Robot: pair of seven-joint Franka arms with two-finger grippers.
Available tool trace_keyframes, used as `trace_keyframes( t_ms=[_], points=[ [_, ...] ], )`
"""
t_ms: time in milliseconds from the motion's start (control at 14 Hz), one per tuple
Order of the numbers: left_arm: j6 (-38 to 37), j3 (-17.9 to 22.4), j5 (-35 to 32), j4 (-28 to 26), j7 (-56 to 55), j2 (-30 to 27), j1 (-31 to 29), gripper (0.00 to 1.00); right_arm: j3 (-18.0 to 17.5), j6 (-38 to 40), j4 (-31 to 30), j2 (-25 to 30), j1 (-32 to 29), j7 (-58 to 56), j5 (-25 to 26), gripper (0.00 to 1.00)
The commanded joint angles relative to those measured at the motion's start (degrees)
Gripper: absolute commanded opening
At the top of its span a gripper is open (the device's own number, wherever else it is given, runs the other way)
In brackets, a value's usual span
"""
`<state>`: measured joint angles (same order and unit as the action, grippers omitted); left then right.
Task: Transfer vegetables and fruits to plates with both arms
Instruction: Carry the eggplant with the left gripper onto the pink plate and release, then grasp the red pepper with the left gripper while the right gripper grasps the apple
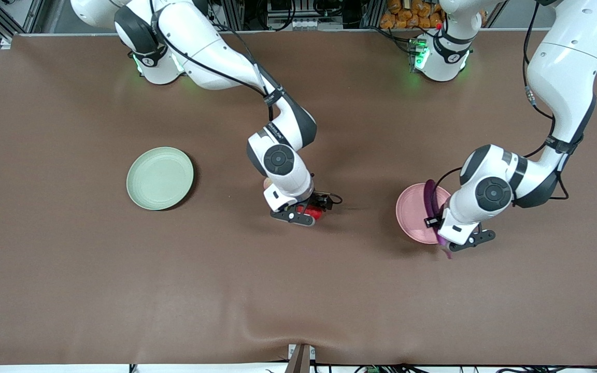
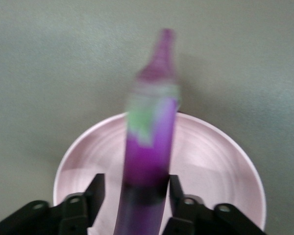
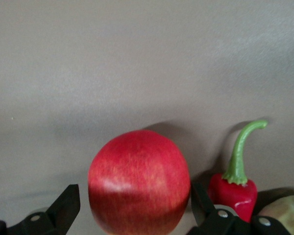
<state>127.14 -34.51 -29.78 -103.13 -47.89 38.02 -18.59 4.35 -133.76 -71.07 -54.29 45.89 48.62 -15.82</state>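
Observation:
My left gripper (image 1: pixel 446 235) is open over the pale pink plate (image 1: pixel 411 210). The purple eggplant (image 1: pixel 431 198) lies between its fingers across the plate, with one end past the rim nearest the front camera. In the left wrist view the eggplant (image 2: pixel 149 147) is blurred, and there is a gap to one finger (image 2: pixel 95 193). My right gripper (image 1: pixel 303 213) is low at the table's middle, open around the red-orange fruit (image 3: pixel 137 183). The red chili (image 3: pixel 235 193) and the peach (image 3: pixel 285 211) lie beside that fruit. The peach (image 1: pixel 268 183) peeks out by the right wrist.
The pale green plate (image 1: pixel 159 178) sits bare toward the right arm's end of the table. The brown table cover (image 1: pixel 298 290) stretches wide nearer the front camera. Both arm bases stand along the table's edge farthest from that camera.

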Motion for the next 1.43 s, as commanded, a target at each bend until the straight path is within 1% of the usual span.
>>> trace_keyframes(
  t_ms=[0,71,143,357,571,714,786,857,1000,1143,1214,1357],
  points=[
    [-0.7,0.0,-1.0,-0.1,-3.6,-1.4,1.7,1.00,0.6,0.2,1.9,-1.0,0.4,0.9,0.9,0.59],
    [-0.8,-0.1,-1.0,-0.1,-4.2,-1.6,2.1,1.00,0.6,0.2,1.9,-1.0,0.3,0.9,0.9,0.49],
    [-0.9,-0.6,-1.0,-0.1,-4.8,-2.0,2.5,1.00,0.6,0.2,1.9,-0.7,-0.1,0.7,0.8,0.49],
    [-2.2,-4.9,-0.8,0.2,-10.0,-2.5,2.9,1.00,0.7,1.7,1.9,2.8,-1.8,0.5,0.4,0.49],
    [-2.2,-8.6,-0.7,0.3,-16.2,-2.2,3.5,1.00,0.6,9.0,1.9,7.7,-5.7,0.1,0.4,0.50],
    [-2.0,-8.9,-0.7,0.3,-19.1,-1.7,6.8,1.00,0.6,15.7,1.8,11.3,-9.2,-3.2,0.4,0.50],
    [-1.6,-8.8,-0.7,0.3,-19.5,-1.6,8.8,1.00,0.6,20.7,1.2,13.3,-11.6,-7.3,0.4,0.50],
    [-1.1,-8.8,-0.9,0.4,-20.8,-1.0,10.5,1.00,0.6,23.9,-0.4,15.9,-13.9,-11.1,0.4,0.50],
    [0.5,-8.7,-1.2,0.6,-24.1,-0.4,16.1,1.00,0.6,25.1,-9.1,23.2,-18.4,-19.3,0.4,0.50],
    [2.7,-8.1,-2.5,0.7,-27.9,0.1,22.5,1.00,0.7,25.0,-17.7,29.4,-23.5,-30.7,0.4,0.50],
    [3.4,-7.2,-4.0,0.6,-28.3,0.4,24.9,1.00,0.7,25.0,-20.8,31.4,-26.5,-36.1,0.4,0.50],
    [5.6,-6.8,-7.9,0.8,-28.3,2.3,28.1,1.00,0.7,25.3,-25.1,33.4,-32.0,-46.0,0.5,0.49]
  ],
)
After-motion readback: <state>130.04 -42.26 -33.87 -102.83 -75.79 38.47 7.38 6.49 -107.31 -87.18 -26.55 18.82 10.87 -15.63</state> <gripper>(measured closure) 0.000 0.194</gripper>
